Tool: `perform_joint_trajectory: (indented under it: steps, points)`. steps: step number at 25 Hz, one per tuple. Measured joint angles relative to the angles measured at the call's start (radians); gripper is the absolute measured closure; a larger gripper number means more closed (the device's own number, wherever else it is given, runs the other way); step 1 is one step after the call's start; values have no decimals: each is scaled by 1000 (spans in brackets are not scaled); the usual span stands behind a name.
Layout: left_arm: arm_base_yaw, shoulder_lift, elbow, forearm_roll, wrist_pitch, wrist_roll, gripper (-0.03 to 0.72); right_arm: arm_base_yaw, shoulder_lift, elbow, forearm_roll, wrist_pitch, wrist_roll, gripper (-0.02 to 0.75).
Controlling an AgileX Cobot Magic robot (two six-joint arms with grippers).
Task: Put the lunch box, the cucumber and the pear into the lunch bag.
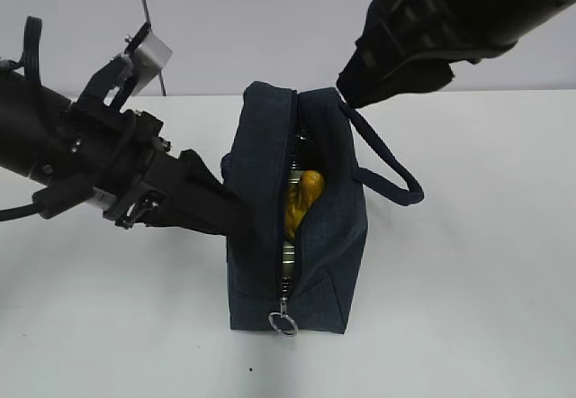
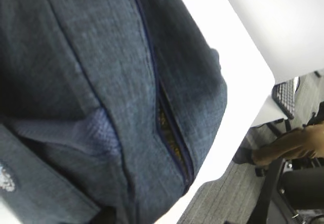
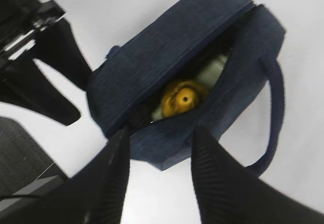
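The navy lunch bag [image 1: 328, 227] stands mid-table with its top zipper open. Inside lies the yellow pear [image 1: 301, 202] [image 3: 181, 98], and beside it shows the pale green lid of the lunch box [image 3: 213, 71]. The cucumber is hidden. My left gripper [image 1: 234, 211] is at the bag's left wall; the right wrist view shows its two fingers [image 3: 76, 64] spread apart, beside the fabric. The left wrist view is filled by the lunch bag [image 2: 101, 82], with no fingers in it. My right gripper [image 3: 161, 133] [image 1: 357, 94] hangs open above the bag's far end, with nothing between its fingers.
The bag's strap handle [image 1: 396, 171] loops out to the right and a metal ring pull [image 1: 283, 323] hangs at the near end. The white table [image 1: 468, 308] ends close behind the bag in the left wrist view, at an edge [image 2: 238, 133] above grey floor.
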Motion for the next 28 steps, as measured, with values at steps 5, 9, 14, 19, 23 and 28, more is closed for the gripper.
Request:
perform_joint_trajectory:
  steps: [5,9,14,19,23,28]
  points:
    - [0,0,-1,50,-5,0,306,0,-40,38,145,63,-62,424]
    - [-24,0,-1,54,-42,2,326,0,-80,115,253,65,-99,425]
    - [-77,0,-1,54,-91,3,333,0,-117,219,300,48,-119,426]
    - [-84,0,-1,56,-160,1,411,0,-130,276,314,47,-139,426]
    - [-84,3,-1,58,-180,1,474,0,-140,306,326,42,-170,426]
    - [-84,54,-1,50,-186,-6,558,0,-140,357,358,35,-219,426]
